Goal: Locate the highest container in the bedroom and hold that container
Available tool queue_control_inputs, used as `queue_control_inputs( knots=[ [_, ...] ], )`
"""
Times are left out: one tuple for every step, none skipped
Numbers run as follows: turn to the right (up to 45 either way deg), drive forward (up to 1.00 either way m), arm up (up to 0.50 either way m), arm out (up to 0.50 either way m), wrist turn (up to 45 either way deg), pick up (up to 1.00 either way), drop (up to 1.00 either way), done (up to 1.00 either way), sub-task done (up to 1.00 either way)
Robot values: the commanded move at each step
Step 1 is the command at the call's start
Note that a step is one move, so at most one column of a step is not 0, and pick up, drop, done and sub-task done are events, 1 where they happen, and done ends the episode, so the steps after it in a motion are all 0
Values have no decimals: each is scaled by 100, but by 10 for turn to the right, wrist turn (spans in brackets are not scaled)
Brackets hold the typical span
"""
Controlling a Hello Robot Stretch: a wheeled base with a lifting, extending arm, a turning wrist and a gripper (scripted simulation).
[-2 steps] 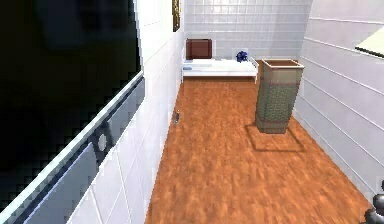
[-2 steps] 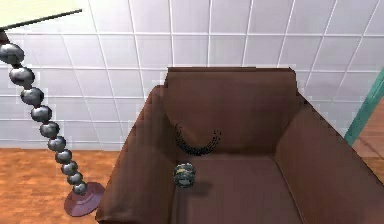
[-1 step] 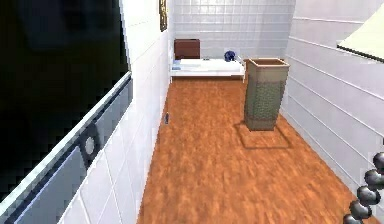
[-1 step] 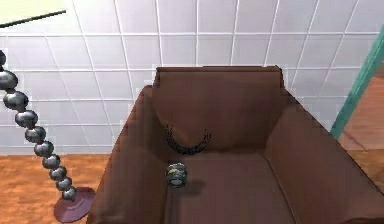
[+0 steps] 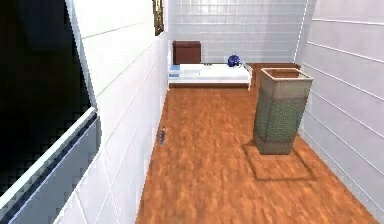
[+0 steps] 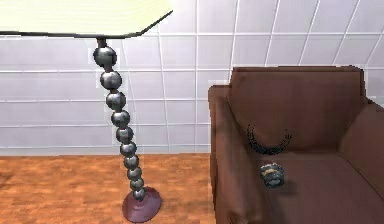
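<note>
A wooden floor [image 5: 210,170] is bounded by white tiled walls [image 5: 230,30], and a tall grey-green bin [image 5: 282,110] with an open top stands upright on it, toward the forward view's right; this bin is taken as the landmark. Well beyond the bin, against the far wall, a low bed [image 5: 210,73] with a white mattress is seen, and a dark brown cabinet [image 5: 187,52] stands at the bed's end farther from the bin. In the arm side view a brown armchair [image 6: 300,120] is set against a tiled wall, with a floor lamp [image 6: 118,110] on a beaded stem beside it; where these lie from the bin cannot be told. A small blue thing [image 5: 236,62] rests on the bed at the end nearer the bin, and a small round dish-like thing [image 6: 272,174] lies on the armchair's seat. The step in hand is judged to be the search. The bin is the likeliest candidate, being the tallest container seen, yet the dish on the seat should be weighed against it first. The bin is best approached squarely, the base being turned so that the arm's side faces it. The state of the hand cannot be told.
</note>
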Motion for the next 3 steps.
queue_control_inputs(
  knots=[
    [120,0,0,0,0,0,0,0,0],
    [0,100,0,0,0,0,0,0,0],
    [0,100,0,0,0,0,0,0,0]
  ],
)
